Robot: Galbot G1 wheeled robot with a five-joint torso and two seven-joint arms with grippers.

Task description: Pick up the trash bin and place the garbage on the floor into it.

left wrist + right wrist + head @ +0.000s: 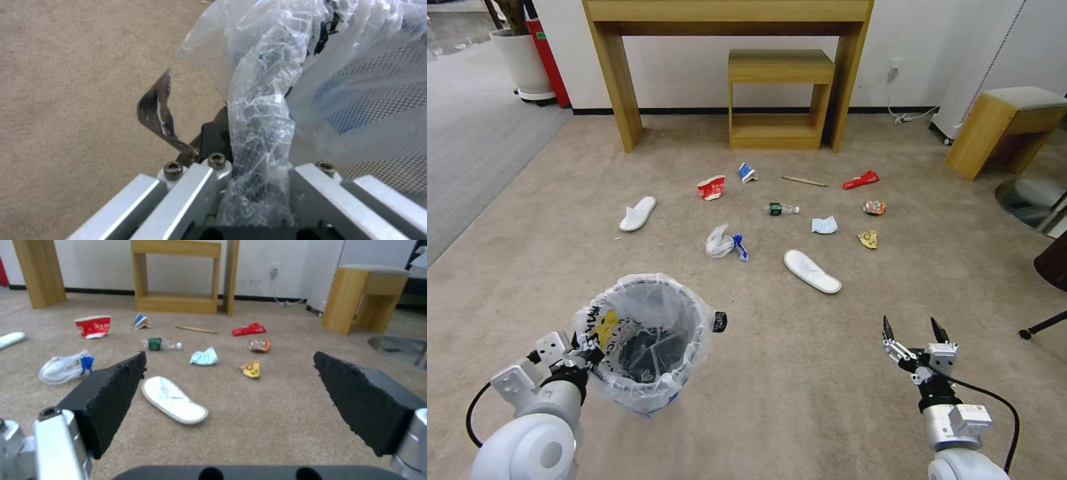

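The trash bin [642, 340], black mesh under a crinkly clear bag, is at the lower left of the head view. My left gripper [589, 351] is shut on its near rim; in the left wrist view the bag-wrapped rim [260, 126] runs between the jaws. I cannot tell whether the bin touches the floor [800, 373]. My right gripper [912, 332] hangs open over bare carpet at the lower right. Ahead lies the garbage: a near slipper [812, 271] [174, 400], a far slipper [638, 213], plastic bag [724, 243], red cup [712, 187], blue cup [747, 173], bottle [782, 209], mask [824, 225], stick [804, 181], red wrapper [860, 179], can [874, 207].
A wooden desk [620, 80] with a small shelf unit [779, 100] under it stands against the far wall. At right are a wooden stool [1006, 127], a round metal base [1030, 200] and a dark leg [1044, 325]. A plant pot [524, 63] stands on grey carpet [467, 147] at left.
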